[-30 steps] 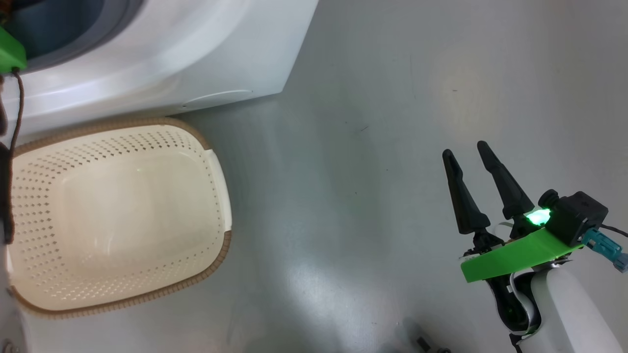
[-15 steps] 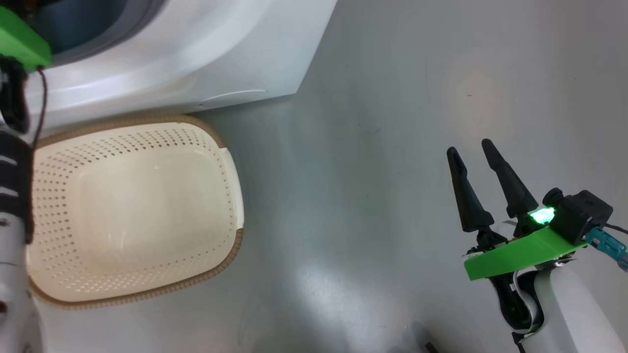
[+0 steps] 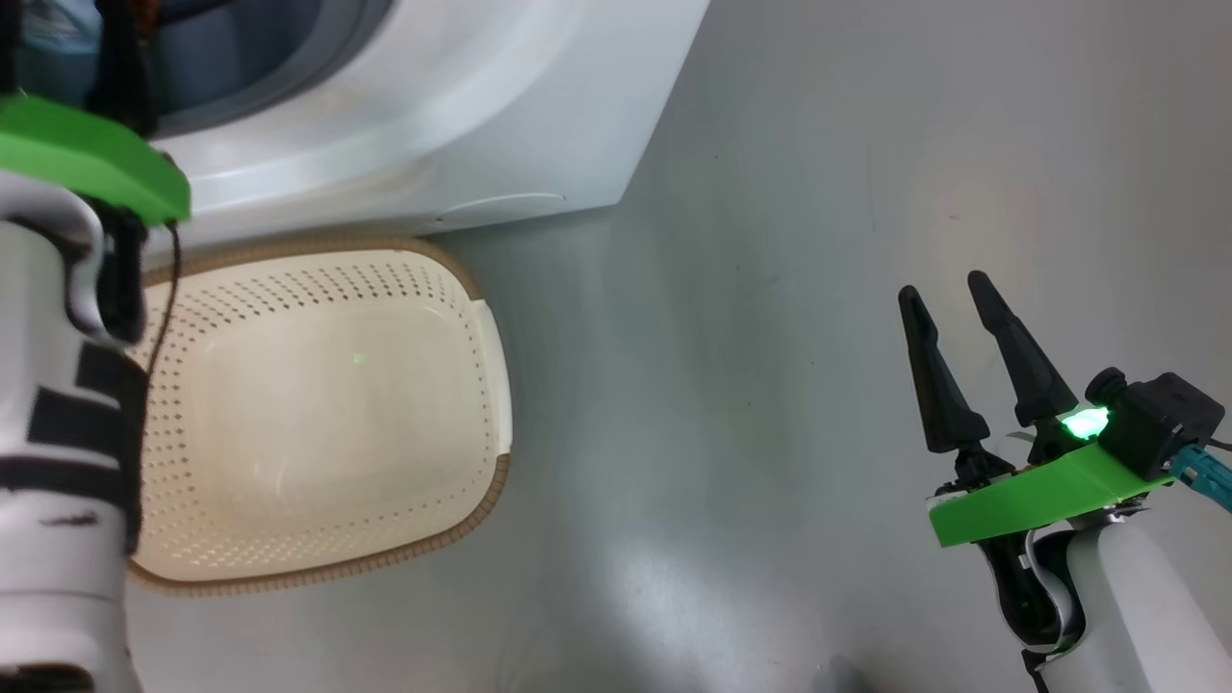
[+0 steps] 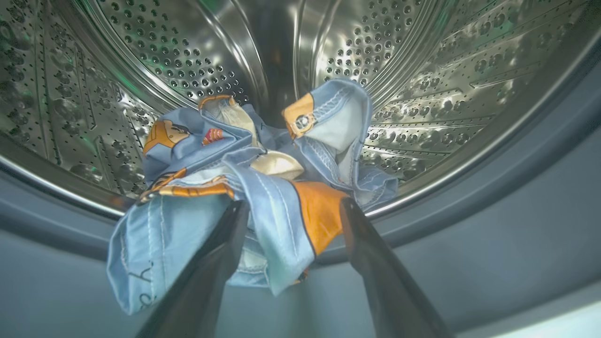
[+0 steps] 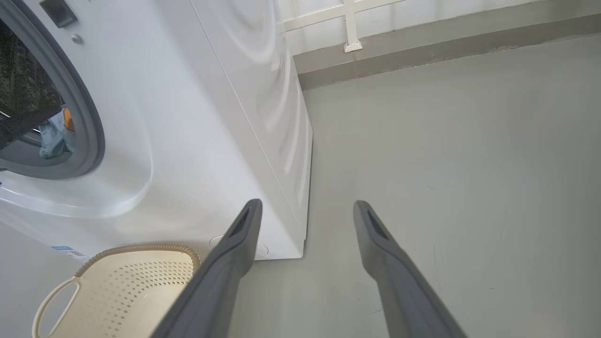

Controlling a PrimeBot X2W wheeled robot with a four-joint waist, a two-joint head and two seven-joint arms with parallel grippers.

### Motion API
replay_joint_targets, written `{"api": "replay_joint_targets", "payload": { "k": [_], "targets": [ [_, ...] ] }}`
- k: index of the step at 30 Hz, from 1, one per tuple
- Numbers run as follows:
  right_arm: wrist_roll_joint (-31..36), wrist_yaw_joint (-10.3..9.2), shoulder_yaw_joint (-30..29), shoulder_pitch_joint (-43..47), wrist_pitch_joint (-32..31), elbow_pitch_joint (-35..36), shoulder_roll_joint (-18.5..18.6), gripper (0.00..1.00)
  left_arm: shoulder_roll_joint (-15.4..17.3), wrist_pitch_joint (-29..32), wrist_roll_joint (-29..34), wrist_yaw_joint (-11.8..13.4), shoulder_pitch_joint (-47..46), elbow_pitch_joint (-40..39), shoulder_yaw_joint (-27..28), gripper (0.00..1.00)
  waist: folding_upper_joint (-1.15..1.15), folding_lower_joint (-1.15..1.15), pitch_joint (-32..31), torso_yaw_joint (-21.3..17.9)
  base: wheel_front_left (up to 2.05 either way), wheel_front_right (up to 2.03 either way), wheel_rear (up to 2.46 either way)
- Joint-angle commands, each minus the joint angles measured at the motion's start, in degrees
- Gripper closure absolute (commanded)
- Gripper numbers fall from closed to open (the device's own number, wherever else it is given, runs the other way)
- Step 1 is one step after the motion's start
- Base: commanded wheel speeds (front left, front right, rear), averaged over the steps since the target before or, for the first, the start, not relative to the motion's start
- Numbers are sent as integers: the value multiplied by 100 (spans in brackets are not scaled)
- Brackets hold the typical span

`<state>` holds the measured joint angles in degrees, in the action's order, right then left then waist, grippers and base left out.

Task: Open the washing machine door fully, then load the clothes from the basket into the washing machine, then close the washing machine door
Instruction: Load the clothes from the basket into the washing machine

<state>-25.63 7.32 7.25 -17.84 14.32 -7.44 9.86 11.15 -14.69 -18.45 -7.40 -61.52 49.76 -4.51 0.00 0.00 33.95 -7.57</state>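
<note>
In the left wrist view my left gripper (image 4: 295,203) reaches into the washing machine's steel drum (image 4: 188,56), open. The clothes (image 4: 263,155), blue fabric with orange figures and cream cloth, lie bunched on the drum's front lip, a fold hanging between the fingers over the grey seal (image 4: 493,244). The basket (image 3: 496,481) stands empty on the floor against the washing machine (image 3: 433,106). My right gripper (image 3: 943,287) is open over bare floor far to the basket's right. From the right wrist my right gripper (image 5: 306,204) faces the washing machine (image 5: 202,117) and basket (image 5: 141,248). The door is out of view.
My pale left forearm (image 3: 58,462) with its green mount covers the basket's left end. Grey floor (image 3: 770,385) stretches between basket and right gripper. A wall base (image 5: 422,42) runs behind the washer.
The head camera has turned, sliding the whole picture right. More of my left forearm shows, its green mount a little lower against the washer front. The right gripper has kept its pose.
</note>
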Motion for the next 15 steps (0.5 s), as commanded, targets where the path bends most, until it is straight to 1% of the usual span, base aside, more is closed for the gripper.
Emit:
{"api": "replay_joint_targets", "payload": {
  "k": [1, 8, 15],
  "targets": [
    [-39, 17, 88, 143, 68, 101, 65, 0, 197, -31, -5, -8, 205, -223, 122, 0, 0, 0, -92, 56, 0, 0, 0],
    [-46, 17, 65, 288, 68, 77, 149, 0, 44, -31, 43, -8, 909, -719, 195, 0, 0, 0, -423, 152, 0, 0, 0],
    [-31, 17, 62, 516, 68, 18, 243, 0, -130, -31, 82, -8, 1802, -1290, 261, 0, 0, 0, -889, 267, 0, 0, 0]
  ]
}}
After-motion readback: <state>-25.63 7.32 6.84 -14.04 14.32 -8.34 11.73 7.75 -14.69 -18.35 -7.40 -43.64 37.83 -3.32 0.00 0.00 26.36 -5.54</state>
